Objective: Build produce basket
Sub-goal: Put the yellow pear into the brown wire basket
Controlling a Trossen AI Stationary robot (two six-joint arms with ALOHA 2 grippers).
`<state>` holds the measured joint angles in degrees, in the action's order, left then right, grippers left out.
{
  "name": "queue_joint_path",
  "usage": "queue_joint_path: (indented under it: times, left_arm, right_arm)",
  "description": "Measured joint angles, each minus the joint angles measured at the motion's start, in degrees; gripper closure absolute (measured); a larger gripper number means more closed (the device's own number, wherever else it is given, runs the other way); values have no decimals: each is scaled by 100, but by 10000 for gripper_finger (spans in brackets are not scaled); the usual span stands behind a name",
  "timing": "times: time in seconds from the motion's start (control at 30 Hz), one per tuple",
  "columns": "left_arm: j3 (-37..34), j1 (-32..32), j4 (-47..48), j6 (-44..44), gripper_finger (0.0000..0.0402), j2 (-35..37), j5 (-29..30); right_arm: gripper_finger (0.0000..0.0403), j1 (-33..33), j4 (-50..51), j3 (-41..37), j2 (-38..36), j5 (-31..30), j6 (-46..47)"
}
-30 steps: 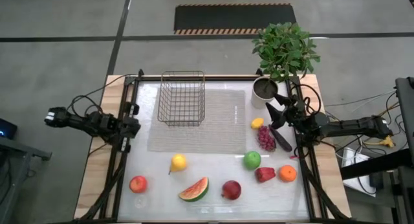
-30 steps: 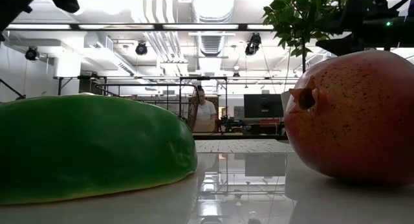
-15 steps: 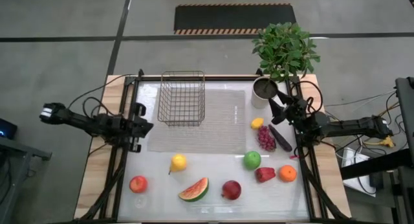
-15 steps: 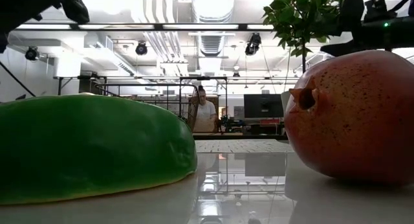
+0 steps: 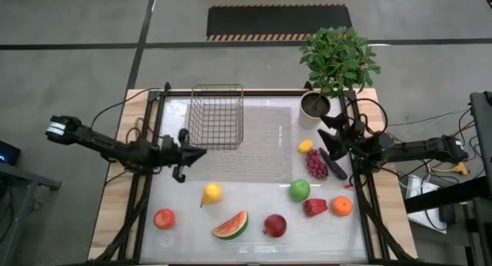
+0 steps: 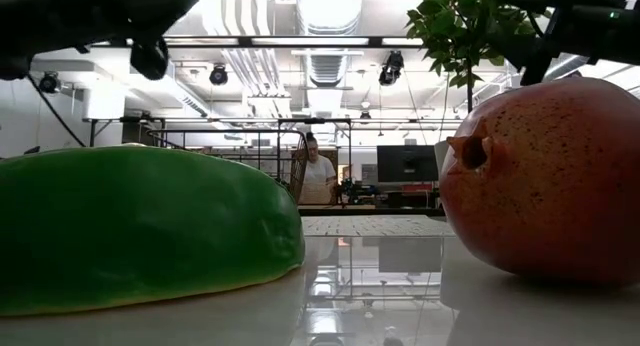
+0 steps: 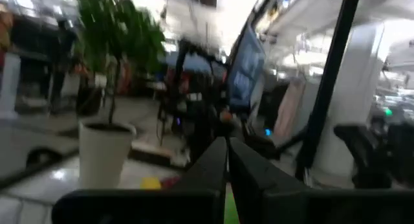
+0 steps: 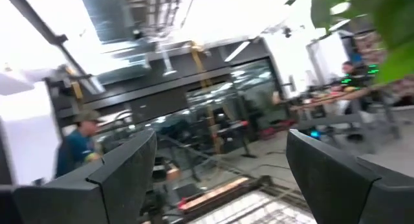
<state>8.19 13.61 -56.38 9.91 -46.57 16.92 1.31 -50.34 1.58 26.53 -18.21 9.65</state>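
High view: basket upright at the table's far side, resting partly on a grey mat, with nothing inside; left gripper just near-side of the basket's left corner, above the mat edge, holding nothing; right gripper right of the mat, beside the white pot of the plant, fingers spread, holding nothing; produce all outside the basket; lemon, grapes and eggplant clustered right of the mat, just below the right gripper; green apple, pepper and orange nearer the front right; pear, watermelon and dark red fruit along the front; peach at front left.

Low view: watermelon filling the left foreground, dark red fruit filling the right; basket far back between them; left arm dark across the top left; plant at top right; a person in the room behind.

Left wrist view: own fingers pressed together, nothing between them; pot and lemon ahead, blurred.

Right wrist view: own fingers set wide apart, nothing between them; basket rim low ahead; a person beyond the table.
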Motion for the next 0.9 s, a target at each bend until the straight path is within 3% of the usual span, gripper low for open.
queue_joint_path:
  times: [0.1,0.37,0.6,0.9]
  left_arm:
    - [358,44,342,37,401,-298,-140]
    - [1673,385,3198,543,401,-667,-153]
    - [2972,918,5882,1581,402,-985,-150]
    - [4660,1704,8901,2881,401,-2096,-163]
  right_arm:
    - [76,-91,-395,1,341,286,36]
    - [76,-700,-522,812,1371,473,-557]
    - [76,-1371,93,1647,2231,474,-1558]
    - [76,-1833,627,2161,2848,314,-1828]
